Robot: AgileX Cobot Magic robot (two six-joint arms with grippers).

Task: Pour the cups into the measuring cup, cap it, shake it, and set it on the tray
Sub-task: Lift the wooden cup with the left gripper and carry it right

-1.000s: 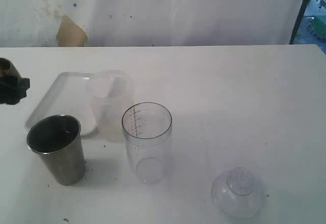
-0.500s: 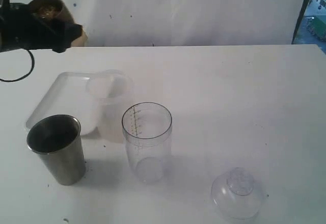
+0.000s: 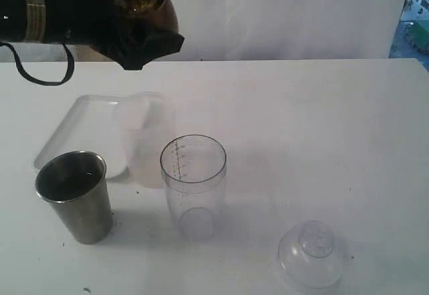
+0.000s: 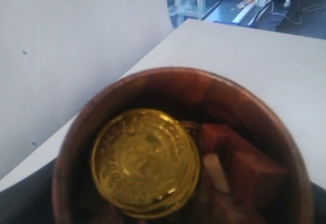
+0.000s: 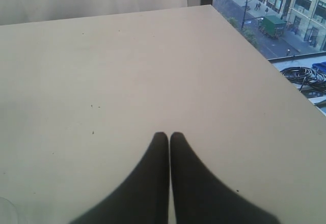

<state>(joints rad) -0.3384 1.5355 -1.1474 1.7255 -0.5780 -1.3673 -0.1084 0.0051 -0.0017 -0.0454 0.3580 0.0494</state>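
Brown cup [image 3: 144,0] is being held aloft, tipped, by the wide-spread left gripper [image 3: 137,37]; measuring cup [image 3: 193,174] is standing upright below, off to its right. Right gripper [image 5: 169,147] is being held closed, empty.

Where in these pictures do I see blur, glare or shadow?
Exterior view: soft even light, a faint shadow beside the steel tumbler; the clear measuring cup and cap show weakly against the white table. Left wrist view: the brown cup is very close, its rim blurred, with a glint on the gold disc inside. Right wrist view: the shut right gripper is a dark silhouette.
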